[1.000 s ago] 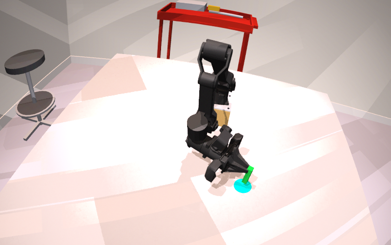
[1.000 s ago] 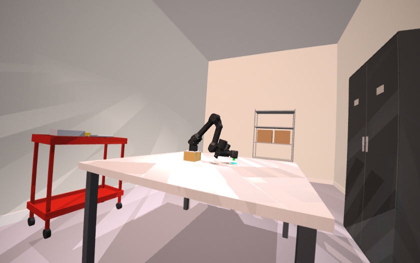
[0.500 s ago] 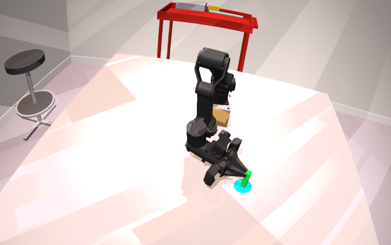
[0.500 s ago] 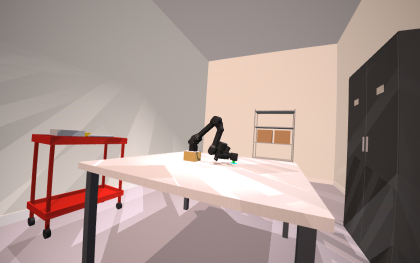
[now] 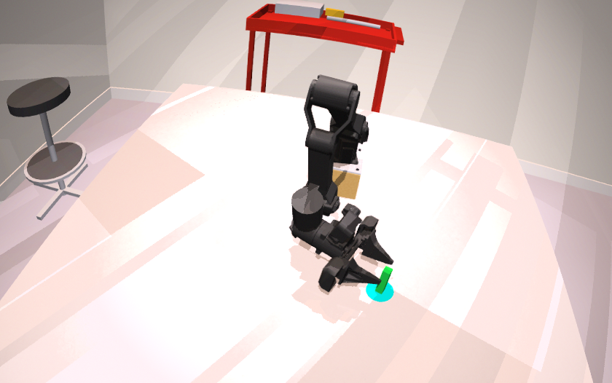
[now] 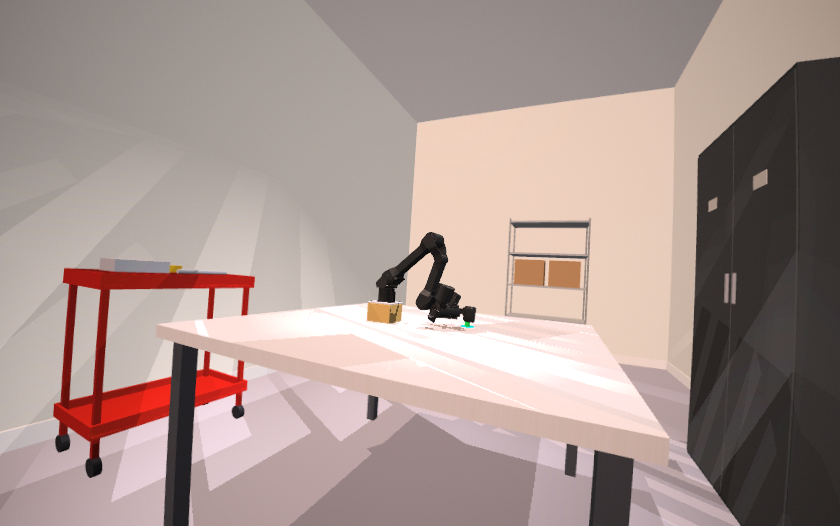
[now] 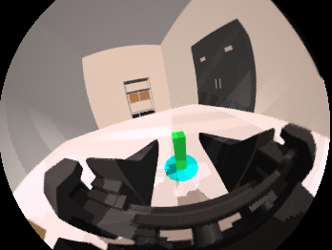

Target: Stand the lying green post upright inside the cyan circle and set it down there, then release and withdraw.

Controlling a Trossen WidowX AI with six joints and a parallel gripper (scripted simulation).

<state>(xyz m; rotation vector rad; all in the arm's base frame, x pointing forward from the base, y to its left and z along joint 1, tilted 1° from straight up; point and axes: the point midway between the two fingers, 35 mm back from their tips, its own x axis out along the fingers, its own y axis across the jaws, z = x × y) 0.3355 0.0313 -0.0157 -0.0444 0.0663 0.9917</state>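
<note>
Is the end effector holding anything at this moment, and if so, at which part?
Nothing is held. The end effector is open, its fingers apart on either side of the green post, which stands upright in the cyan circle.

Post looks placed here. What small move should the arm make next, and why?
Probably a straight pull back toward the base. The green post stands upright on the cyan circle, and the gripper is open, its fingers apart from the post on both sides. Backing out without swinging sideways should avoid tipping it.
</note>
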